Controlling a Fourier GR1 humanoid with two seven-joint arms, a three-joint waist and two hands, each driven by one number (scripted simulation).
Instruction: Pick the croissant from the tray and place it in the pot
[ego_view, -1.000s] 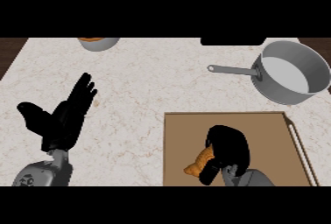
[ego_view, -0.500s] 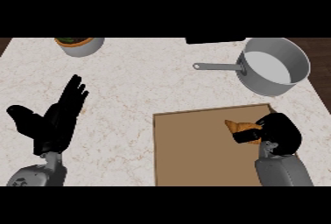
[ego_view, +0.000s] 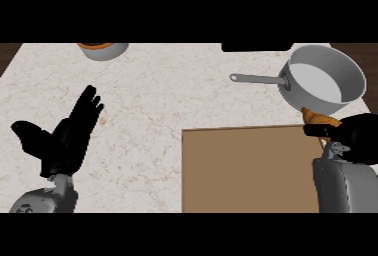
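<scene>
My right hand (ego_view: 356, 136) is shut on the golden-brown croissant (ego_view: 317, 118), whose tip sticks out above the curled fingers. It hangs over the far right corner of the brown tray (ego_view: 247, 170), just below the rim of the grey pot (ego_view: 325, 80). The pot stands at the back right, its long handle pointing left. At the left of the view my left hand (ego_view: 65, 137) rests open, fingers up, above the counter.
A small potted plant with an orange rim to its planter sits at the counter's far edge, left of centre. A dark object (ego_view: 255, 47) lies at the far edge near the pot. The counter's left edge runs near my left hand.
My right hand has lifted the croissant off the tray and carried it toward the far right, close to the pot. The left hand has kept still.
</scene>
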